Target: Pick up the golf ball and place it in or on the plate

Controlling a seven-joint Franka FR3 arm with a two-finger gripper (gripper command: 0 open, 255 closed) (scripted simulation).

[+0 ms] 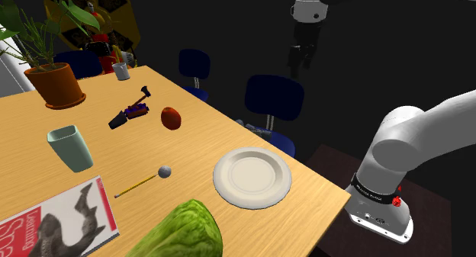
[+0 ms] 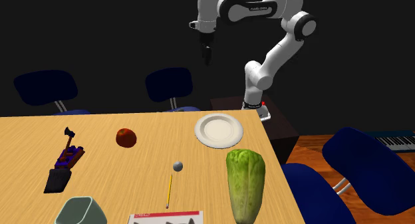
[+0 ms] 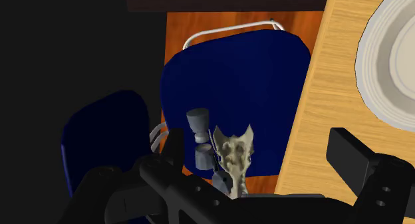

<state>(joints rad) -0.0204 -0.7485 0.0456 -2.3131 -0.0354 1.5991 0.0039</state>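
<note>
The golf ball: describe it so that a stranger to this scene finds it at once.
On the wooden table, find the white plate. In the shoulder view the golf ball lies left of it, at the end of a yellow pencil. It is the only small grey sphere; the red fruit nearby is larger.

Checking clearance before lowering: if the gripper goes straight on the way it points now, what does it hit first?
Most likely the blue chair beside the table: the open gripper points at its seat, near small grey and tan things lying there. Depth is unclear; the plate lies aside.
</note>
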